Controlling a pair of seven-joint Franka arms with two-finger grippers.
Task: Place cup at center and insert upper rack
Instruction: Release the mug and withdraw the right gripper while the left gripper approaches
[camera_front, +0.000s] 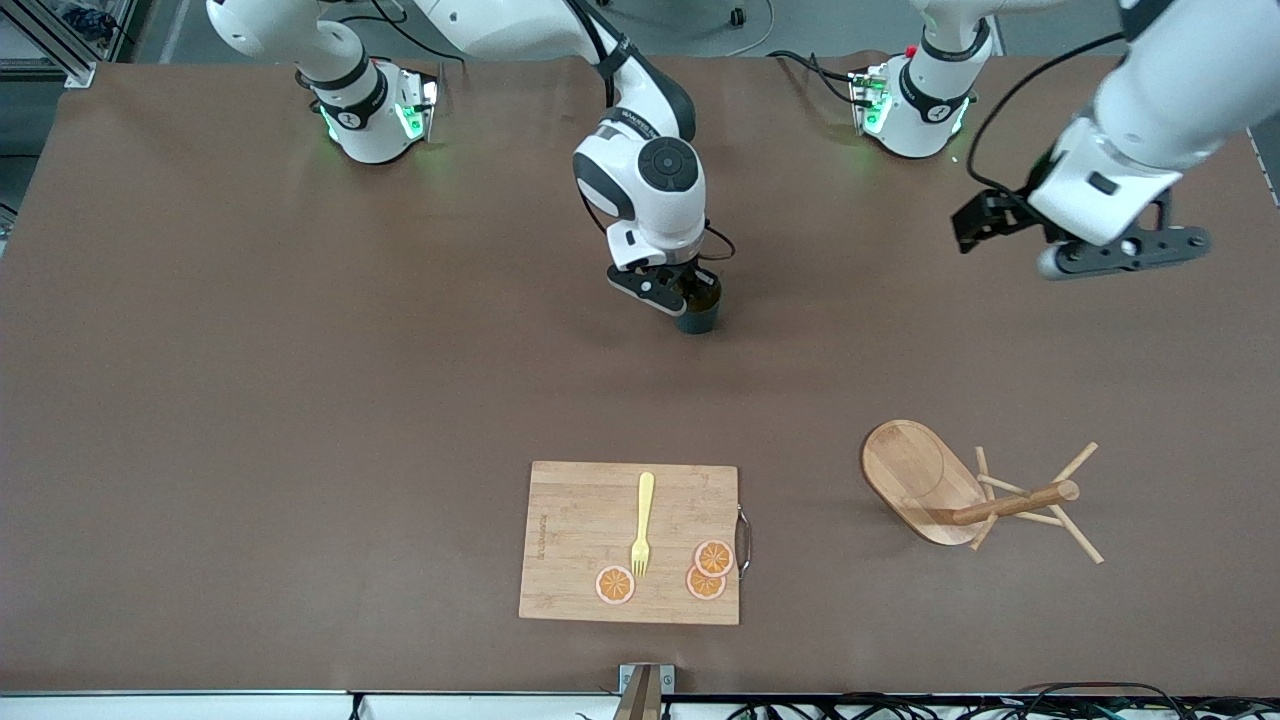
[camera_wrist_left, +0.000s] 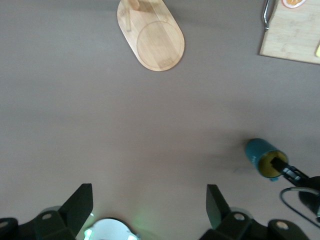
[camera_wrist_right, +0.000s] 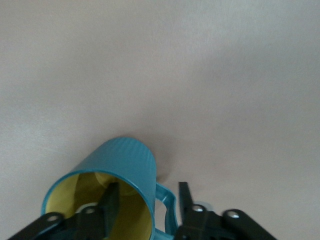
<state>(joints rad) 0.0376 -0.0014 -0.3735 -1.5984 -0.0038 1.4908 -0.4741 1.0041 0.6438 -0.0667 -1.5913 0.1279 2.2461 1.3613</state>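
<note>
The right gripper (camera_front: 690, 293) stands at the cup (camera_front: 698, 308) near the table's middle, one finger inside the ochre bowl and the other outside the wall beside the handle. In the right wrist view the fingers (camera_wrist_right: 111, 201) straddle the wall with a visible gap, so the jaws appear slackened rather than clamped; whether any contact remains cannot be told. The cup stands upright on the table (camera_front: 300, 400), apparently at its central place.

The left gripper (camera_front: 1080, 245) hangs above the left arm's end of the table, fingers spread wide and holding nothing.

The upper rack (camera_front: 960, 495) stands upright on the table, nearer the front camera than the cup and toward the left arm's end. Its pole rises upright from the oval base. The left arm is the nearer one, and the rack lies toward the front camera from its hand.

Count: one cup, one rack, one cutting board (camera_front: 570, 540), one yellow fork (camera_front: 642, 525), three orange slices (camera_front: 615, 584).
</note>
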